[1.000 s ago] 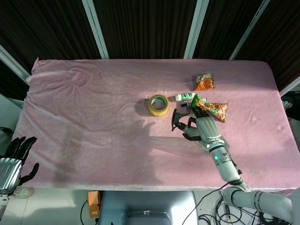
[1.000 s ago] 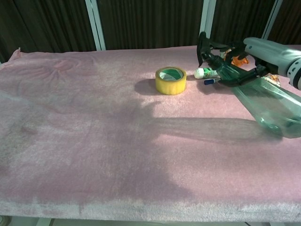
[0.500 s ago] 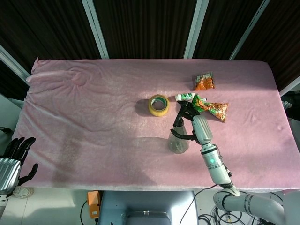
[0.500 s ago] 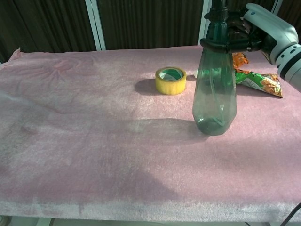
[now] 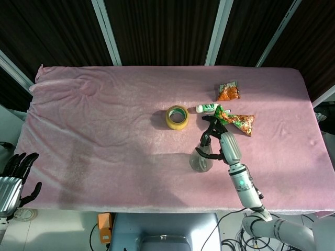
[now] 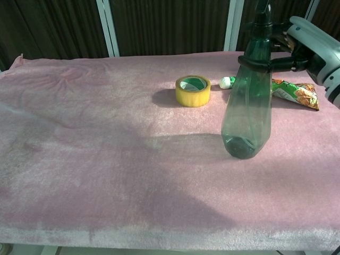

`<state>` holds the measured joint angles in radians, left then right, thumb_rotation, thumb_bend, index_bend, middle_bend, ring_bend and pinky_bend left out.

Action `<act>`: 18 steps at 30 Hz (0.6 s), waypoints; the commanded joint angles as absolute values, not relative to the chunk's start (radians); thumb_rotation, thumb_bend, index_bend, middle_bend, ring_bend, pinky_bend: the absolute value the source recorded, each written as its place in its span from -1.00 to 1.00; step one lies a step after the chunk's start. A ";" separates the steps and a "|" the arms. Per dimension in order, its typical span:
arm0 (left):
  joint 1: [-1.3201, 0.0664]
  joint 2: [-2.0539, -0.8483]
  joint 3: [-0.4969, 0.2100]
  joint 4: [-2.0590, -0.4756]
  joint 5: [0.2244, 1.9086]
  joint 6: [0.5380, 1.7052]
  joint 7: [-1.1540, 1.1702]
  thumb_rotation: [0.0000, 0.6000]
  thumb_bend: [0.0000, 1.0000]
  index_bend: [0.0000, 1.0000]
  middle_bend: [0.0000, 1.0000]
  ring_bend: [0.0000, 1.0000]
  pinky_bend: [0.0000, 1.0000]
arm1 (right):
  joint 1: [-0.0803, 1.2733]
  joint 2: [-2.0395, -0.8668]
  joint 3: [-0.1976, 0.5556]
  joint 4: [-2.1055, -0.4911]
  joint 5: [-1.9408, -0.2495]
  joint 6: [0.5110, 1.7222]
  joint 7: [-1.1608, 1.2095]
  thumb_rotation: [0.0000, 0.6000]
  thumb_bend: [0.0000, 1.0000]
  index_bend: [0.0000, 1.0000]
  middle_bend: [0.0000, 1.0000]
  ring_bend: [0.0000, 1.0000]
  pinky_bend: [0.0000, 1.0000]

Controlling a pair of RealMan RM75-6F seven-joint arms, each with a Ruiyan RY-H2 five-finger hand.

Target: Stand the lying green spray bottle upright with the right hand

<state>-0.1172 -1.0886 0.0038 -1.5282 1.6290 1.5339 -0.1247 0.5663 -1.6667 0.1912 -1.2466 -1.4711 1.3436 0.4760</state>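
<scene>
We saw the right hand (image 6: 305, 45) closed around the neck of the green spray bottle (image 6: 248, 109), its fingers (image 6: 276, 65) wrapped just below the black trigger head, at the narrowest part of the bottle. In the head view the same hand (image 5: 226, 146) sat beside and above the bottle (image 5: 201, 159), with the forearm running back toward the table's near edge. The bottle stood on the pink cloth (image 6: 95, 159), leaning a little toward the hand, its base apparently touching the cloth.

We judged the bottle to be light: the body was translucent and we could make out no liquid inside. Thin plastic like that would be stiff at the neck and collar but would give at the wide belly, so the neck seemed the right place to hold. The smooth wall looked slippery, and the soft cloth under the base offered a less steady footing than a hard top. With the weight of the trigger head up high, we thought a slow release would suit it, once the base sat flat.

Beyond the bottle lay a yellow tape roll (image 6: 193, 90), a small white tube (image 6: 229, 82) and a snack packet (image 6: 295, 93).

The left hand (image 5: 14, 175) hung off the table's near left corner, fingers apart, holding nothing.
</scene>
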 commanded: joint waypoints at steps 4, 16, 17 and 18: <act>-0.119 -1.090 0.006 -1.530 1.632 1.531 -0.118 1.00 -0.17 -0.97 -0.81 -1.00 -0.92 | 0.542 -1.667 0.168 -1.224 -1.505 1.379 0.488 1.00 -0.20 0.44 -0.48 -0.73 -0.39; -0.119 -1.091 0.005 -1.530 1.634 1.533 -0.115 1.00 -0.17 -0.97 -0.81 -1.00 -0.92 | 0.530 -1.648 0.162 -1.226 -1.523 1.379 0.513 1.00 -0.20 -0.12 -0.48 -0.73 -0.39; -0.119 -1.091 0.005 -1.530 1.633 1.532 -0.114 1.00 -0.17 -0.97 -0.81 -1.00 -0.92 | 0.528 -1.646 0.161 -1.228 -1.524 1.381 0.513 1.00 -0.20 -0.13 -0.48 -0.73 -0.39; -0.119 -1.092 0.005 -1.530 1.633 1.531 -0.113 1.00 -0.17 -0.97 -0.81 -1.00 -0.92 | 0.525 -1.644 0.160 -1.229 -1.526 1.383 0.515 1.00 -0.20 -0.14 -0.48 -0.73 -0.39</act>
<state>-0.1191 -1.0918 0.0049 -1.5299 1.6324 1.5311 -0.1124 0.5260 -1.6449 0.1601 -1.2283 -1.5249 1.3825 0.5141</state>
